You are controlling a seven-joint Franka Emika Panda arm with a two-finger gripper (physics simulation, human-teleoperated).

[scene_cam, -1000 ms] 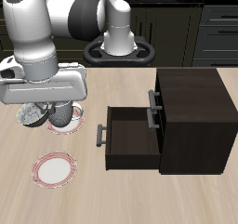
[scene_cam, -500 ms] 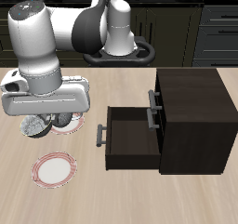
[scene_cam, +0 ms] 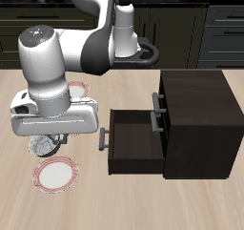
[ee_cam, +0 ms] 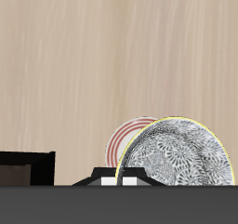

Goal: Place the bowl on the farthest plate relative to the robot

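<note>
Half done, approx: bowl [scene_cam: 44, 144] is off the worktop [scene_cam: 143, 200], gripped at its rim by the pincer [scene_cam: 48, 138], w/ speckled inside in the lower right of the wrist view [ee_cam: 181, 153]. It hangs just behind the plate [scene_cam: 55, 175] nearest the front edge, i.e. farthest from robot. Left to do, as I judge: shift fwd over that plate, lower, let go. Drawer unit [scene_cam: 167, 124] stands alongside, drawer open.

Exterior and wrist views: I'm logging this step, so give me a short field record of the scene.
claw: shut on bowl
bowl: lifted, tilted, speckled inside facing the wrist camera
plate: nearest the table's front edge, bare
cabinet: dark, one drawer pulled open
other plates: one partly shows behind the arm; a sliver of a third shows just below the claw
</note>
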